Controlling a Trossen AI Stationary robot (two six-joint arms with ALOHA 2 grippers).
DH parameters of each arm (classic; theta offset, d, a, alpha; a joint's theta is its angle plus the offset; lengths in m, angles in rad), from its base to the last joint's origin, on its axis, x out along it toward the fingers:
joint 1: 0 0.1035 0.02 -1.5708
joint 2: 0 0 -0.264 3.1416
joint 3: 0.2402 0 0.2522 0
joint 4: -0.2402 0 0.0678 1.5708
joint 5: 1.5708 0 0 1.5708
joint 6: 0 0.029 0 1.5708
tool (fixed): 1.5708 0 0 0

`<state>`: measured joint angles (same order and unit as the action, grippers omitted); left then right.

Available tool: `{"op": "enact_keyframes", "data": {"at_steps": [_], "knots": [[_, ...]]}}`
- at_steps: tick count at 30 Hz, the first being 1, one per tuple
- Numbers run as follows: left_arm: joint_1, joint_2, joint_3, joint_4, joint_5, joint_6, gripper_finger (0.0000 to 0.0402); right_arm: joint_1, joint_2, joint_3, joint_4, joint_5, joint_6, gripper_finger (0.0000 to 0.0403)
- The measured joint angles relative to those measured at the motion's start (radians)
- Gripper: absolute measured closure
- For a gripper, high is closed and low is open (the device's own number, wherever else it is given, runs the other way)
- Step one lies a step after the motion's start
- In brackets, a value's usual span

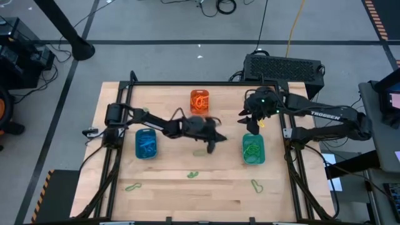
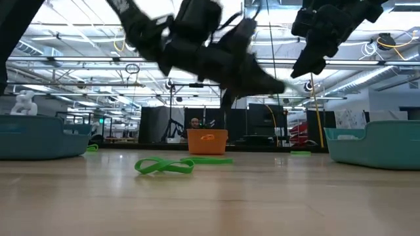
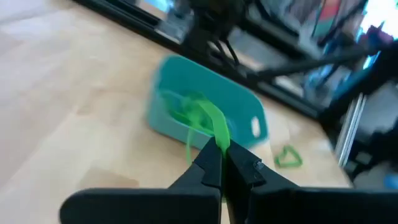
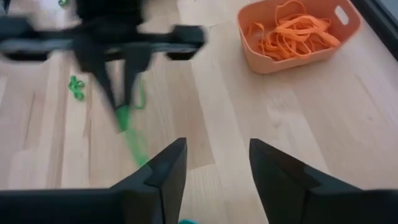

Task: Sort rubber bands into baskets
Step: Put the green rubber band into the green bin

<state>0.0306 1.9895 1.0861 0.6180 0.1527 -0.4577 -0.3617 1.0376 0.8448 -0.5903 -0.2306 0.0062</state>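
My left gripper (image 1: pixel 211 145) is shut on a green rubber band (image 3: pixel 210 123) over the table's middle, between the blue basket (image 1: pixel 146 144) and the teal-green basket (image 1: pixel 253 149). The teal-green basket (image 3: pixel 205 112) holds green bands. The orange basket (image 1: pixel 199 100), at the far middle, holds orange bands (image 4: pixel 297 34). My right gripper (image 4: pixel 214 165) is open with nothing between its fingers. It hangs in the air above the teal-green basket's far end (image 1: pixel 252 122). Loose green bands (image 1: pixel 194 174) lie flat on the table toward its near edge. My left gripper pinches the green rubber band (image 3: pixel 219 142) between the free ends of its two shut fingers (image 3: pixel 208 163). The fingers slant down toward the table's right side. The band hangs as a slack loop from the fingertips (image 4: pixel 132 138). I cannot tell whether its lower end touches the table.
More green bands lie at the near left (image 1: pixel 132 185), at the near right (image 1: pixel 256 185) and just under the left arm (image 1: pixel 200 152). A black rail frame (image 1: pixel 187 83) borders the tabletop. A black box (image 1: pixel 284 65) stands beyond the far right corner.
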Motion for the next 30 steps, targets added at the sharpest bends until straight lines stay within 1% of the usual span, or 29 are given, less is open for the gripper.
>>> {"op": "enact_keyframes", "data": {"at_steps": [2,4,8,11,19,23,27,30], "knots": [[-0.042,0.006,0.07,-0.107,-0.046,0.071,0.0401,-0.007,-0.018,0.0,-0.014,0.0,0.0,0.0236],[-0.074,0.021,0.133,-0.163,-0.083,0.131,0.0401,-0.012,-0.034,0.0,-0.027,0.0,0.0,0.0236],[-0.106,0.058,0.24,-0.156,-0.119,0.198,0.0401,-0.013,-0.066,0.0,-0.073,-0.001,0.016,0.0236],[-0.112,0.119,0.318,-0.161,-0.141,0.234,0.0401,-0.012,-0.09,0.0,-0.112,-0.001,0.019,0.0236],[-0.083,0.352,0.573,-0.168,-0.083,0.236,0.0401,-0.012,-0.14,0.0,-0.163,-0.001,0.067,0.0236],[-0.066,0.452,0.701,-0.246,-0.08,0.235,0.0401,-0.012,-0.154,0.0,-0.172,-0.001,0.072,0.0236],[-0.056,0.499,0.794,-0.331,-0.079,0.236,0.0401,-0.012,-0.159,0.0,-0.171,-0.001,0.086,0.0236],[-0.056,0.514,0.805,-0.353,-0.079,0.237,0.0401,-0.012,-0.159,0.0,-0.171,-0.001,0.086,0.0236]]}}
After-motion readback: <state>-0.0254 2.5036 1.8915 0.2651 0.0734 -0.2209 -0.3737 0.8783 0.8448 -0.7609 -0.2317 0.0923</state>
